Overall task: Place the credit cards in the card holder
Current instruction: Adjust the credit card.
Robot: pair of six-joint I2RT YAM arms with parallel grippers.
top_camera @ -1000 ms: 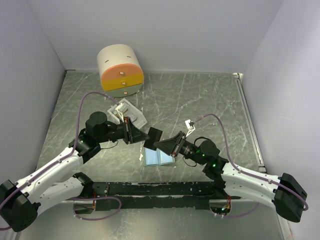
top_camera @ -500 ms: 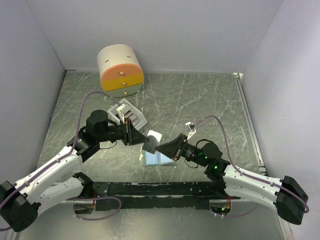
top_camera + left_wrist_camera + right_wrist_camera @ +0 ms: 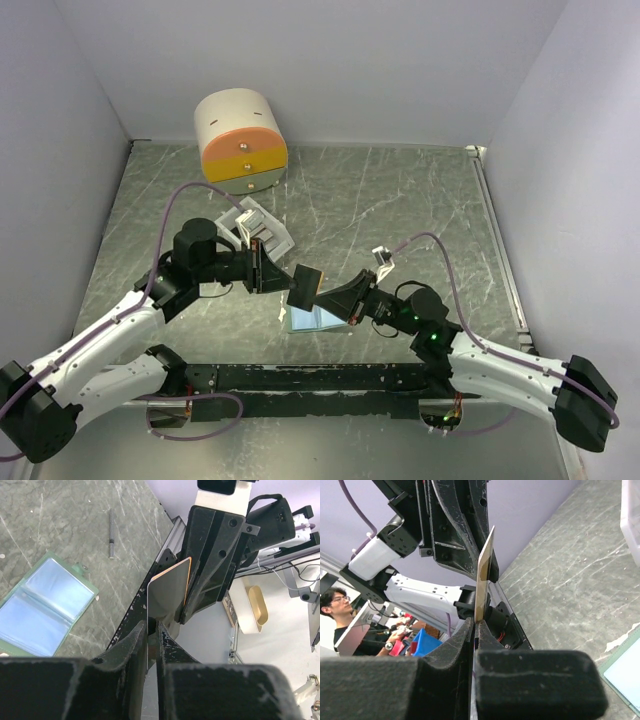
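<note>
above 1 open card holder [image 3: 318, 318], 1 credit card [image 3: 305, 285] mid-air, left pincer [image 3: 285, 278] & right pincer [image 3: 322, 294] both clamped on it

The top external view looks down from high above and behind the arm bases. It stands far enough off to take in the whole marbled surface [image 3: 420, 200] and the walls around it. The left wrist view sits close behind the left claw [image 3: 151, 625] and looks along its fingers toward the surface's near edge and the room beyond. The right wrist view sits just as close behind the right claw [image 3: 474, 624], facing the opposite way toward the left arm. All three views share the orange-edged credit card [image 3: 305, 285] pinched by both claws, and the open card holder [image 3: 318, 318].
</note>
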